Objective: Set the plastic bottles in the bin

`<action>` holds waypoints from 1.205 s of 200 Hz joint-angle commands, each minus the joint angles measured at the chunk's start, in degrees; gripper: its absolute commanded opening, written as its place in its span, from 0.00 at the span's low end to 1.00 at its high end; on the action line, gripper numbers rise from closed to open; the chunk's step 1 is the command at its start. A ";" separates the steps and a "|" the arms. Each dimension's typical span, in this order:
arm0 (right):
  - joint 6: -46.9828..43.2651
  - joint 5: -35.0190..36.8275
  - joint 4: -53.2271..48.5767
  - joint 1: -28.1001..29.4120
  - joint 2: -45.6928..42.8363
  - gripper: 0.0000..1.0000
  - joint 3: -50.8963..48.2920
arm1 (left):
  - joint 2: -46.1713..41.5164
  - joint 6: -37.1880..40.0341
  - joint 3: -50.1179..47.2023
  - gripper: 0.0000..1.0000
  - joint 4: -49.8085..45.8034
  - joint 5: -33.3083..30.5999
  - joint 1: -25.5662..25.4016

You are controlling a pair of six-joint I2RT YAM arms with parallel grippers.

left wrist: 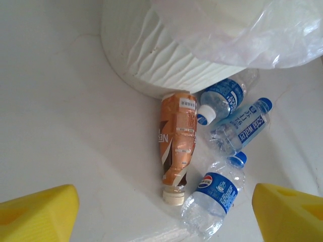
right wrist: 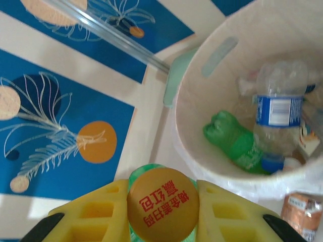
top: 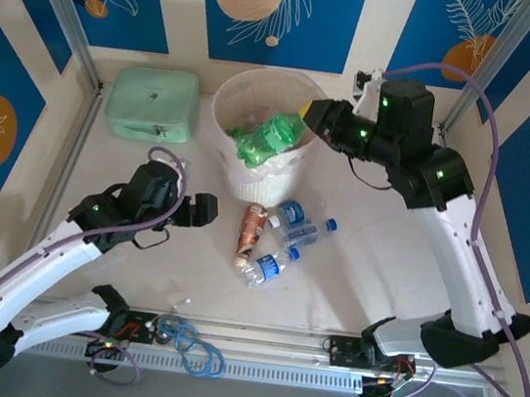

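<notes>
— Right gripper [right wrist: 162, 205], clenched on the yellow cap of a green bottle [top: 279, 133], hangs at the rim of the bin [top: 237, 81]. Which step is this?

— The drop, by the look of it. The bottle's long axis slants from the rim toward the bin's middle, with the cap at the fingers and the base over the opening. The next move should need only a little more reach inward, then a release, so it lands among the bottles inside [right wrist: 237, 143].

— And the left gripper [top: 207, 208]?

— Jaws spread, grasping nothing, facing four bottles lying at the bin's foot on its near side.

— Which looks first in line?

— Likely the orange bottle [left wrist: 177, 141]. Its long axis runs straight out from the bin's base, white cap pointing away from the bin. The jaws would have to straddle it across that axis. Three blue-labelled bottles [left wrist: 217, 194] lie just beside it, close enough to crowd a finger.
</notes>
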 commanded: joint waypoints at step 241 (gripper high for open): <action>-5.52 -11.27 -8.73 -6.40 33.20 0.55 35.31 | 5.42 -1.99 -6.13 0.86 6.67 6.75 1.65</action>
